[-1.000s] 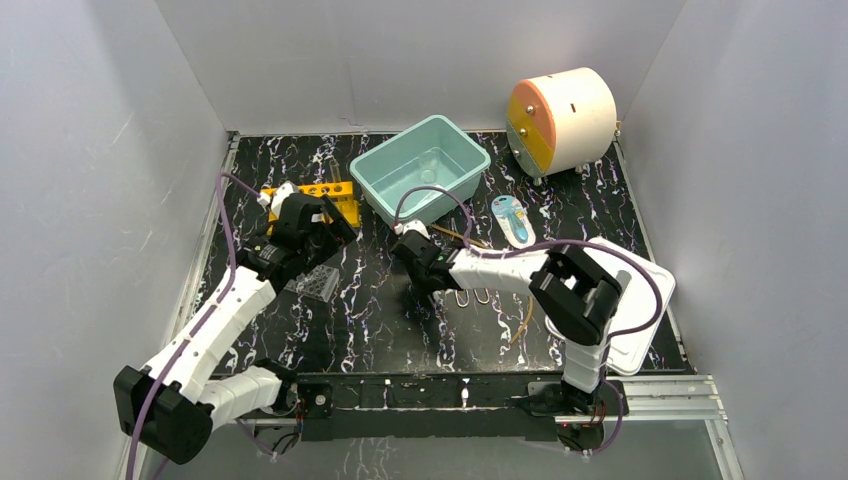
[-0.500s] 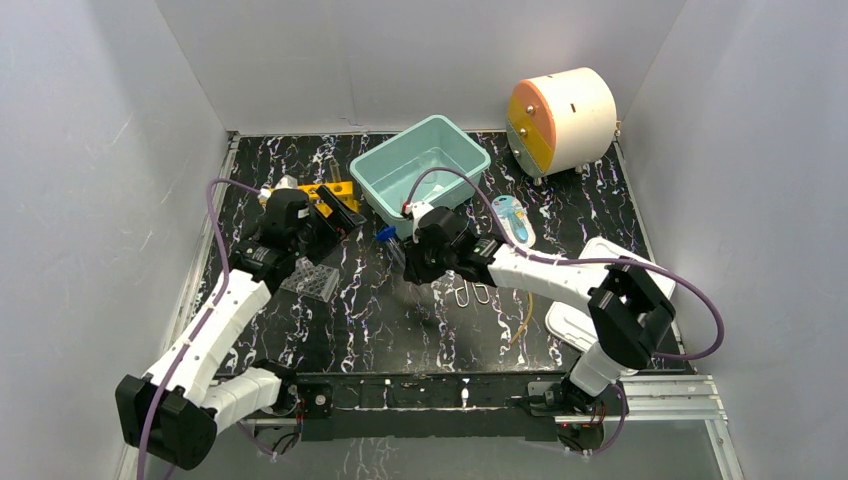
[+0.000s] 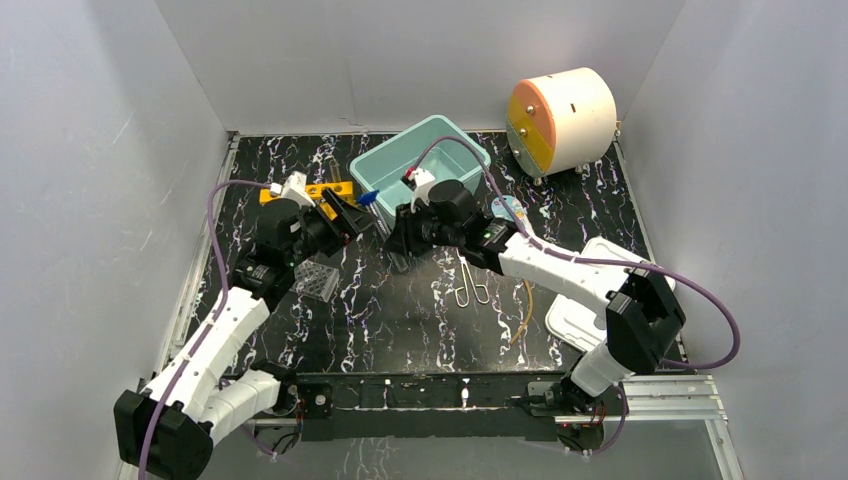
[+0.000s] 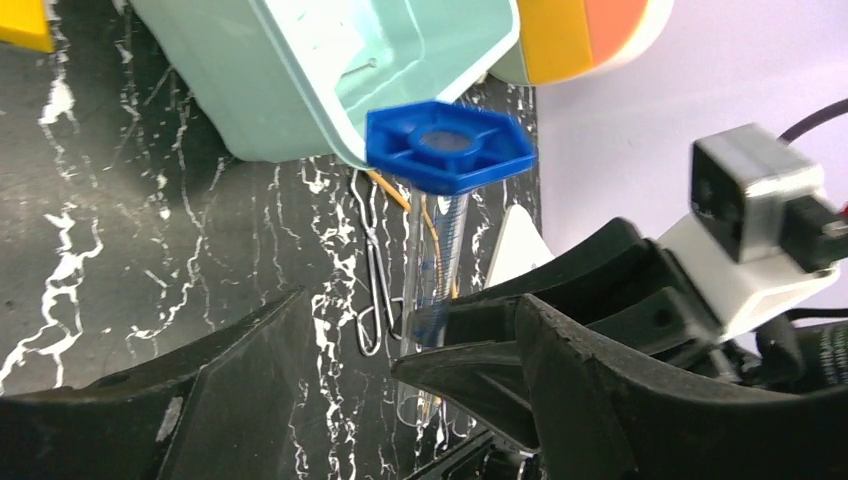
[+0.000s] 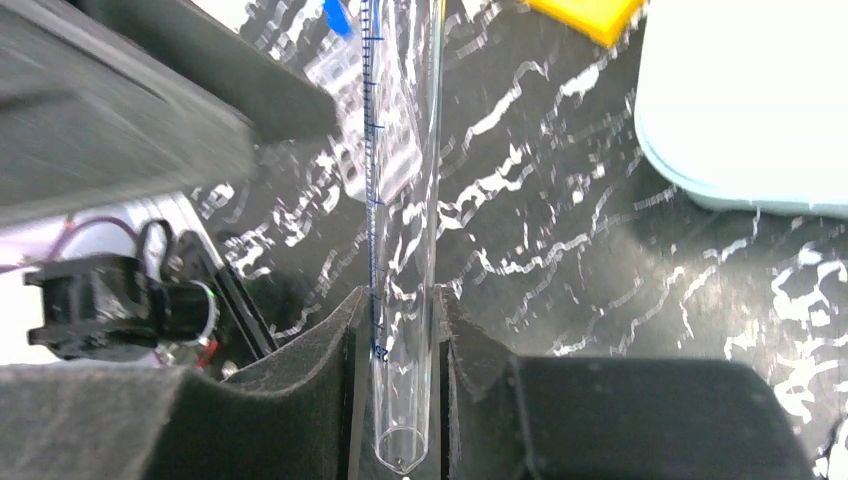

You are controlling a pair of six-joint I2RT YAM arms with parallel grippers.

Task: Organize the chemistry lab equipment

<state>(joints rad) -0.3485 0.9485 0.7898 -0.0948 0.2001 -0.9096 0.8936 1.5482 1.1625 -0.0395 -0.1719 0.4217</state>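
Note:
My right gripper (image 3: 394, 238) (image 5: 403, 300) is shut on the lower end of a clear blue-capped tube (image 3: 368, 197) (image 5: 405, 200). It holds the tube above the table, cap up and tilted toward the left arm. My left gripper (image 3: 356, 216) (image 4: 410, 310) is open, its fingers just short of the tube (image 4: 440, 250) below the blue cap, not touching it. The yellow holed tube rack (image 3: 335, 188) stands behind the left gripper. Metal tongs (image 3: 470, 290) and amber tubing (image 3: 525, 315) lie on the table to the right.
A teal bin (image 3: 470, 160) stands at the back centre, just behind both grippers. A clear plastic well plate (image 3: 318, 280) lies under the left arm. A white and orange drum (image 3: 560, 115) is at the back right. A white tray (image 3: 585, 325) lies at the front right.
My right gripper has lifted the tube off the table and carried it back and left toward the left arm. My left gripper has turned from the rack toward the tube.

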